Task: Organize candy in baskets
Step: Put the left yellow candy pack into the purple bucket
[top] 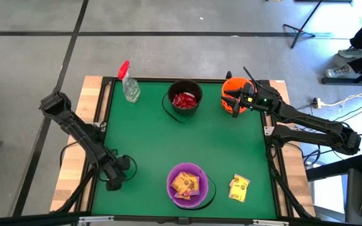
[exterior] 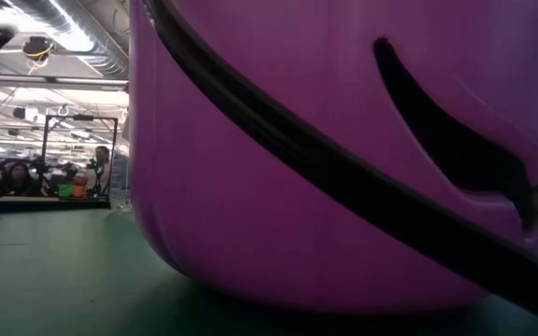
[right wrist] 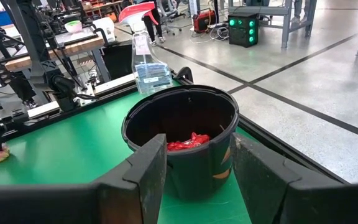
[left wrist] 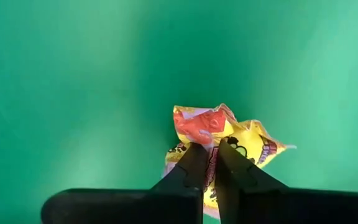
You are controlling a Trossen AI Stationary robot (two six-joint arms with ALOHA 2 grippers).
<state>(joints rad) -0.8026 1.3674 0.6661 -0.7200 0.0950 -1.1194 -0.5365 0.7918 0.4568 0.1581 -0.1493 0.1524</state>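
Left gripper (left wrist: 207,163): sitting low over the near-left of the green counter (top: 143,144), fingers (left wrist: 188,171) pinching a yellow candy (left wrist: 229,140) lying on the mat
Right gripper (top: 234,100): hovering over the orange bucket (top: 231,88) at the far right, fingers (right wrist: 145,174) standing apart with nothing between them
Black bucket (top: 185,99): standing far centre, holding red candy (top: 185,99)
Purple bucket (top: 187,184): standing near centre, holding yellow packets (top: 187,183)
Loose candy (top: 238,187): lying just right of the purple bucket
Spray bottle (top: 129,84): standing far left, beside the black bucket
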